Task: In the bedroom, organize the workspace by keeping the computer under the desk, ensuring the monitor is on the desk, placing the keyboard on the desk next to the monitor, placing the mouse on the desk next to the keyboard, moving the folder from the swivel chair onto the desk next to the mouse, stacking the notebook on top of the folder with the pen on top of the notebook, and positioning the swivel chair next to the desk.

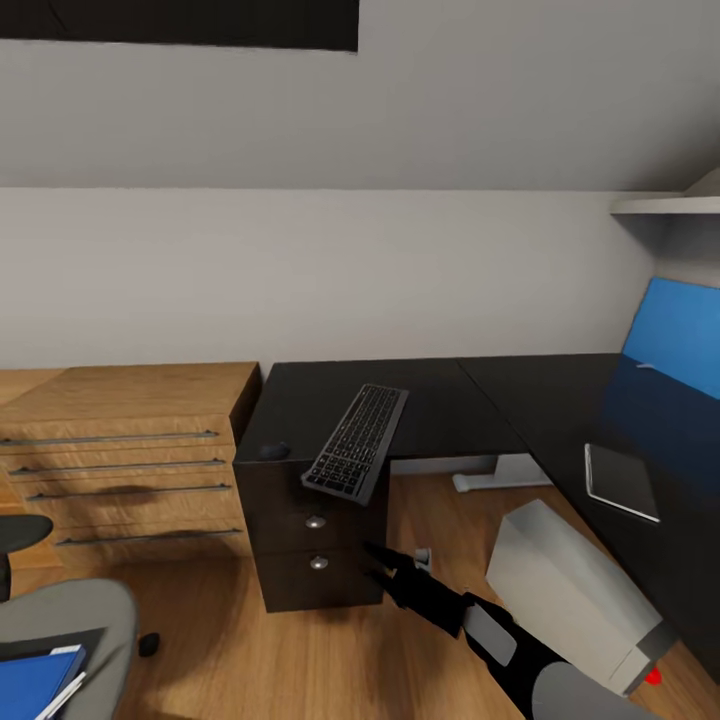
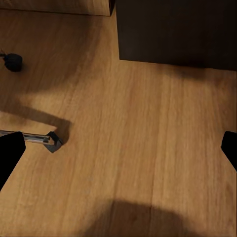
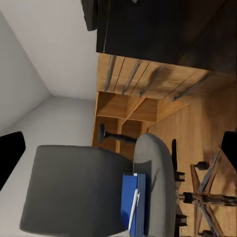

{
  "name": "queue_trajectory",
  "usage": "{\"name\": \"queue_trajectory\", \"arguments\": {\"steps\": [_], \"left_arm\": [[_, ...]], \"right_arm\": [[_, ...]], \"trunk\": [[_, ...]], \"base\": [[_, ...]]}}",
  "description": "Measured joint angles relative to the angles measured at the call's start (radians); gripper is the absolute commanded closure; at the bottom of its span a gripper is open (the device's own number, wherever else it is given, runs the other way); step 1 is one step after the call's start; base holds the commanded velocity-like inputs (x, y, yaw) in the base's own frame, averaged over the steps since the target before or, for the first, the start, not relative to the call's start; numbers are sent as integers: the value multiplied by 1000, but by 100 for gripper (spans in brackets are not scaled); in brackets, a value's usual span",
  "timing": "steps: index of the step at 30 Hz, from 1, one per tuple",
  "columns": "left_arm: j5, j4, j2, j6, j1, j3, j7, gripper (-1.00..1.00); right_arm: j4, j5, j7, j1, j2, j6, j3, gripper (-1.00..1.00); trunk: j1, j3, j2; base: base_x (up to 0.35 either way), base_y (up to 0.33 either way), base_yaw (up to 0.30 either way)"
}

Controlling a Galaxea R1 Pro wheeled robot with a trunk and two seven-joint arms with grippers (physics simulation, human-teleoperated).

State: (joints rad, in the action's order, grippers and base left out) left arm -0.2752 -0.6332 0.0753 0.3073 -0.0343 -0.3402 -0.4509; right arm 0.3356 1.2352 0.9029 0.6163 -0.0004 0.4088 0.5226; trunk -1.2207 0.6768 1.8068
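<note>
Head view: the black L-shaped surface [image 1: 450,400] is seen set into the room corner, matte and flat, with a black drawer unit [image 1: 315,530] bearing two round metal knobs beneath its left end. A slim black keyboard with small dark keys [image 1: 356,441] is laid aslant on the surface, its near end jutting past the front edge above the drawers. A small black rounded mouse [image 1: 274,451] is seen near the surface's left edge, apart from the keyboard. A thin dark grey notebook with a pale edge [image 1: 621,481] lies flat on the right wing. A boxy light grey computer tower [image 1: 575,590] is tilted on the wooden floor [image 1: 250,650] beside that wing. A light wooden dresser [image 1: 120,440] with long metal handles stands just left of the surface.

At the lower left, the grey padded swivel chair [image 1: 60,625] carries the flat bright blue folder [image 1: 35,680]; in the right wrist view a thin white pen [image 3: 133,210] is seen lying on the folder.

The right hand [image 1: 383,560] is held low before the drawer unit, its fingers parted. The left hand [image 2: 118,148] is held over bare floor planks, fingers [image 2: 10,150] spread wide, nothing between them.
</note>
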Motion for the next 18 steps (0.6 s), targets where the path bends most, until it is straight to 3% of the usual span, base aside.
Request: {"name": "queue_trajectory", "arguments": {"steps": [3,8,9,13,18], "left_arm": [[0,1,0,-3,0,-1,1,-100],[-1,4,1,-6,0,-1,2,-100],[0,4,1,-6,0,-1,3,-100],[0,5,1,-5,0,-1,3,-100],[0,5,1,-5,0,-1,3,-100]], "right_arm": [[-34,-1,-55,0,2,-52,1,-100],[-104,-11,-235,-1,4,-173,2,-100],[-138,-21,-305,-1,5,-219,4,-100],[-232,-67,-453,-1,11,-325,5,-100],[-309,-117,-557,-1,20,-413,1,-100]], "trunk": [[12,-9,-21],[31,-25,-56],[34,-28,-63],[50,-41,-91],[69,-56,-126]], "base": [[-1,0,0],[0,0,0],[0,0,0],[0,0,0],[0,0,0]]}}
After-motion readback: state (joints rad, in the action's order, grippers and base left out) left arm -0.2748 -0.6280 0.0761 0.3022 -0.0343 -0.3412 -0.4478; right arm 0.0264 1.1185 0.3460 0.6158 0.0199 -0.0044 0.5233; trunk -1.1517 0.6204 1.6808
